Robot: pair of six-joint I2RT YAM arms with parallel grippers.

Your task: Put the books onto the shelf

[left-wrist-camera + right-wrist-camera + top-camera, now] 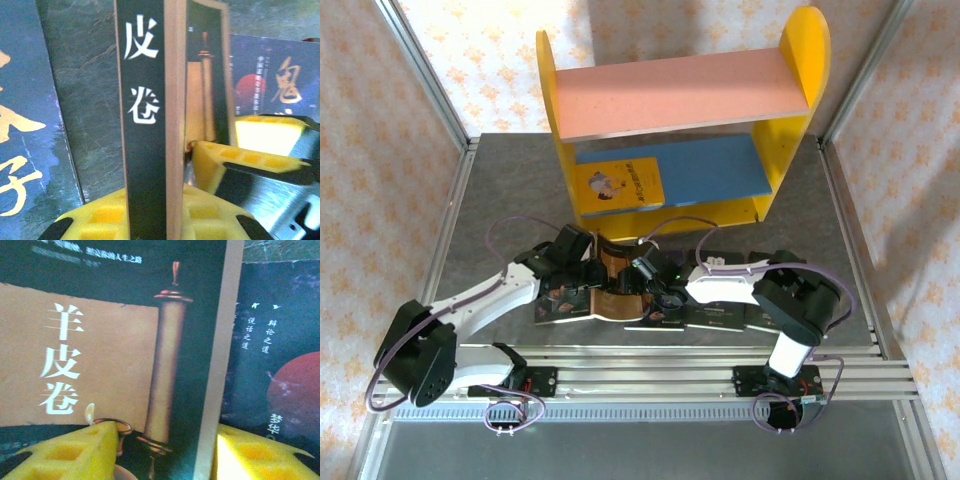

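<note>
One thin tan book [613, 275] is tilted up, just in front of the wooden shelf [800, 50] | left gripper [155, 212] pinches its flat spine between bumpy yellow pads [100, 217] | right gripper [167, 450] at its edge, can't tell if it holds

Shelf [805, 60]: set at the far middle of the bench [500, 190]. One book [618, 184]: laid on the lower board [720, 170], left end. Flat books [715, 315]: ranged in a row before the shelf. Tilted book [615, 272]: raised amid the row, clasped by left pincer [588, 265], right pincer [640, 268] beside it.
</note>
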